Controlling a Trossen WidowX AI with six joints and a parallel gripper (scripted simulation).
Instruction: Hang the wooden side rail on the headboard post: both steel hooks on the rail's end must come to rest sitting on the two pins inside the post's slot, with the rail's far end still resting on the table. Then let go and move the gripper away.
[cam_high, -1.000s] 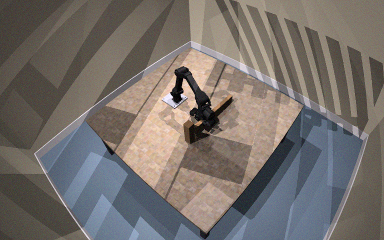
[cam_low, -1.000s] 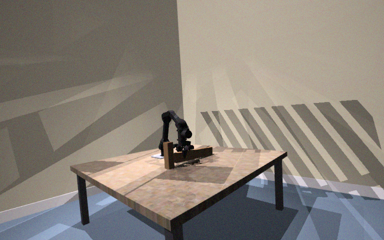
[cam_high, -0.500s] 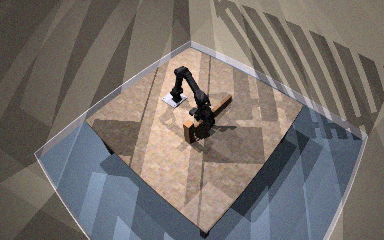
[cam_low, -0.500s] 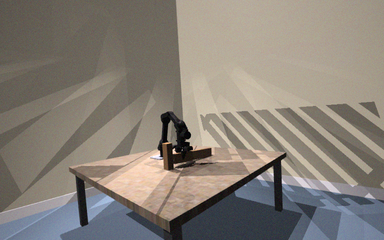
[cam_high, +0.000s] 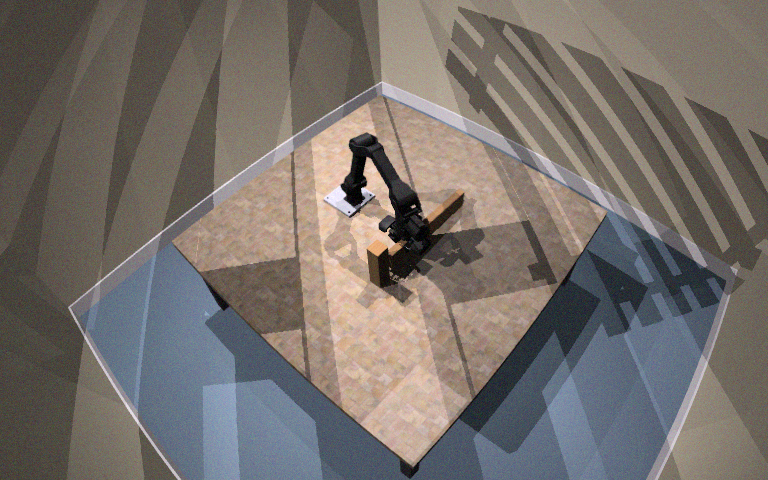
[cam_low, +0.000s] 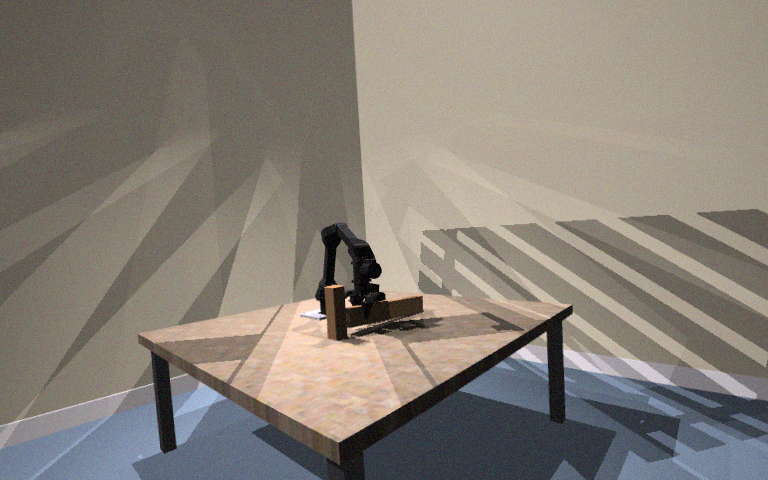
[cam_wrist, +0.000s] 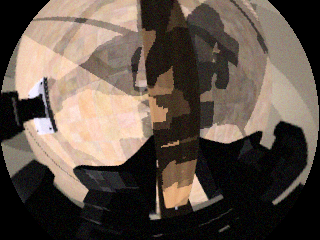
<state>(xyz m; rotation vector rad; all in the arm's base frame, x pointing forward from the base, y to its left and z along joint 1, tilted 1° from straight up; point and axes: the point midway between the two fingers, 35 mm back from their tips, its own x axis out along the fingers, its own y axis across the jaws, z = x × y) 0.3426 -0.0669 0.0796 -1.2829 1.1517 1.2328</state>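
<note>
Wooden side rail (cam_high: 446, 207) (cam_low: 404, 306) (cam_wrist: 175, 105) gripped between the fingers of the hand (cam_high: 416, 242) (cam_low: 367, 305) (cam_wrist: 175, 187), one end near the upright post (cam_high: 378, 263) (cam_low: 335, 312).

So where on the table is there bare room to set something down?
Widest is the stretch from the post to the near corner. More lies between the rail and the table's right corner. It is crowded around the post, where the gripper grips the rail.

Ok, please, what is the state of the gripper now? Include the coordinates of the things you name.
Gripper (cam_high: 416, 247) (cam_low: 368, 308) (cam_wrist: 176, 200): closed on the wooden side rail (cam_high: 446, 208) (cam_low: 404, 307) (cam_wrist: 172, 100).
</note>
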